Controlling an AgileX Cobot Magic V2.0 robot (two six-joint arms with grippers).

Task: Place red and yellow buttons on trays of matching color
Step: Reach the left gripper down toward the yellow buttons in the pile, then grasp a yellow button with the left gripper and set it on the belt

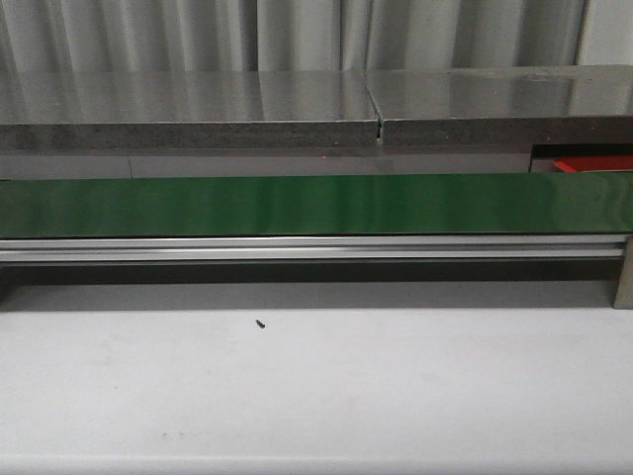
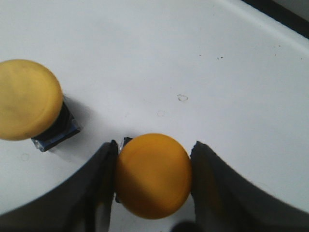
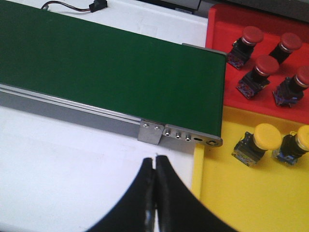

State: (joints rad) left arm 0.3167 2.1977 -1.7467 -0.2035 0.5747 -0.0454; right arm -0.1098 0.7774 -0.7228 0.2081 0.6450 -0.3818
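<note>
In the left wrist view my left gripper (image 2: pixel 154 147) is shut on a yellow button (image 2: pixel 153 175), one dark finger against each side of its cap, over the white table. A second yellow button (image 2: pixel 26 99) stands close beside it on its dark base. In the right wrist view my right gripper (image 3: pixel 155 158) is shut and empty above the white table, near the end of the conveyor. The red tray (image 3: pixel 227 19) holds several red buttons (image 3: pixel 252 35). The yellow tray (image 3: pixel 241 193) holds two yellow buttons (image 3: pixel 267 136). Neither gripper shows in the front view.
The green conveyor belt (image 1: pixel 316 203) runs across the table, its metal end bracket (image 3: pixel 181 135) next to the yellow tray's rim. A strip of the red tray (image 1: pixel 593 163) shows at the far right. A black cable (image 3: pixel 72 7) lies behind the belt.
</note>
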